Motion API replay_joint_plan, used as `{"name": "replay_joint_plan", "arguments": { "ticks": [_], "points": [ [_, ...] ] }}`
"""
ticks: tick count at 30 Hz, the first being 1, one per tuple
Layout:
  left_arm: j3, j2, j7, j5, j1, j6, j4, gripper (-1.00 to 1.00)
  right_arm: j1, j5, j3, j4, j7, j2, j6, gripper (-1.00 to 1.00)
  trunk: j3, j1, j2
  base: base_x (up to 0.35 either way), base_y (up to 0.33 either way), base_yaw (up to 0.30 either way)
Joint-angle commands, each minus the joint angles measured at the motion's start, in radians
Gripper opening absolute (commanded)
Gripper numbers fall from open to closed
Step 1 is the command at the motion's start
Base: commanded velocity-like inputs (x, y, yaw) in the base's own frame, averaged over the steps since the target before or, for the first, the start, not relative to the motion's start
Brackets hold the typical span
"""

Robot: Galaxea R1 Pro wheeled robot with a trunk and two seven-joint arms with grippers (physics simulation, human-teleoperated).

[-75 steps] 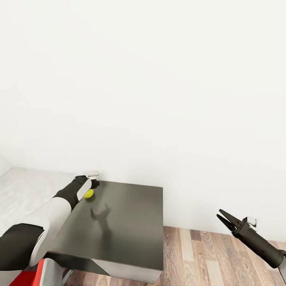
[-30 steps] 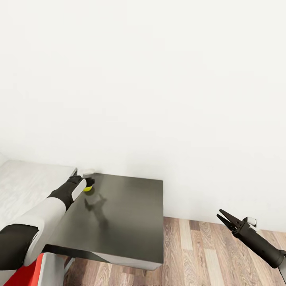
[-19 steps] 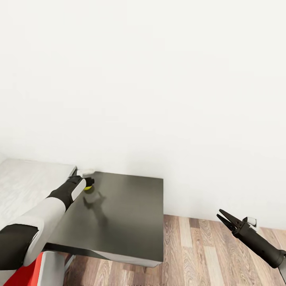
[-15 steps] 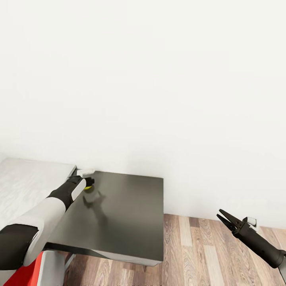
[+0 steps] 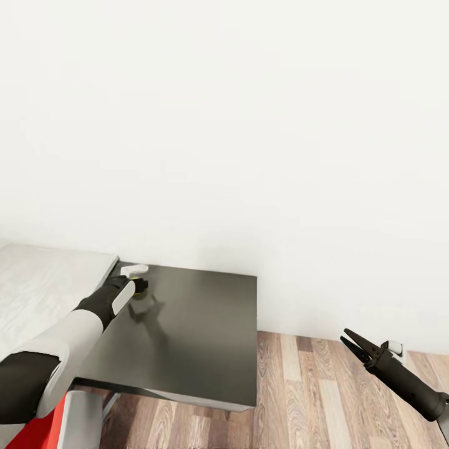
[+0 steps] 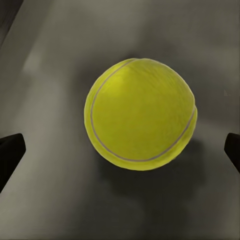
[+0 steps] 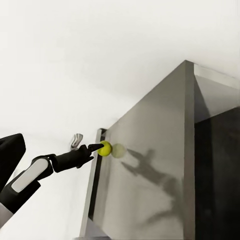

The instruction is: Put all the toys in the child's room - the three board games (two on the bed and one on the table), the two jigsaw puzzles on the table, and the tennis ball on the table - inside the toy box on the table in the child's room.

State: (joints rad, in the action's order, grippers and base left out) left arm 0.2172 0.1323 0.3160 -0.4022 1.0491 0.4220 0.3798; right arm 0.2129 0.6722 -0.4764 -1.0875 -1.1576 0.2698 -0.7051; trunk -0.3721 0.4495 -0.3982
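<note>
Yellow-green tennis ball [image 6: 141,114] is sitting right between your left claw's [image 5: 138,287] fingers, over the dark grey end section of the table [image 5: 206,337]. In the left wrist view the two fingertips [image 6: 10,152] are showing at either edge of the frame with clear gaps to the ball on both sides, so that claw is standing open around it and not gripping. In the right wrist view the ball [image 7: 105,148] is at the tip of your left claw, close to the dark top's far corner by the white wall [image 5: 249,125]; whether it's resting on the surface or just above it I can't tell from these angles. In the head view your left forearm is covering most of the ball.

Your right claw [image 5: 350,343] is hanging well apart from all that, out over the wood floor [image 5: 312,399], fingers spread, holding nothing. The pale table section [image 5: 43,280] is lying on the side of your left claw away from the right one.
</note>
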Motion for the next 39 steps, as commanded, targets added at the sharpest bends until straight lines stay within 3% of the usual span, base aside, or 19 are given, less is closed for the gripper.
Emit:
{"name": "replay_joint_plan", "arguments": {
  "ticks": [1,16,39],
  "points": [
    [0.008,0.001,0.008,-0.01,0.0,0.004,0.002,1.0,0.0,0.004,0.0,0.0,-0.001,0.0,-0.007,1.0,-0.003,0.0,-0.002,0.0,0.0,0.0],
    [0.008,0.001,0.007,-0.01,0.0,0.004,0.004,1.0,0.0,0.004,-0.001,0.0,-0.001,0.0,-0.007,1.0,-0.026,0.0,-0.002,0.0,0.0,0.0],
    [0.009,0.0,0.006,-0.01,0.0,0.004,0.007,1.0,0.0,0.004,0.0,0.0,0.001,-0.001,-0.007,1.0,-0.028,0.0,-0.002,0.047,0.0,0.0]
  ]
}}
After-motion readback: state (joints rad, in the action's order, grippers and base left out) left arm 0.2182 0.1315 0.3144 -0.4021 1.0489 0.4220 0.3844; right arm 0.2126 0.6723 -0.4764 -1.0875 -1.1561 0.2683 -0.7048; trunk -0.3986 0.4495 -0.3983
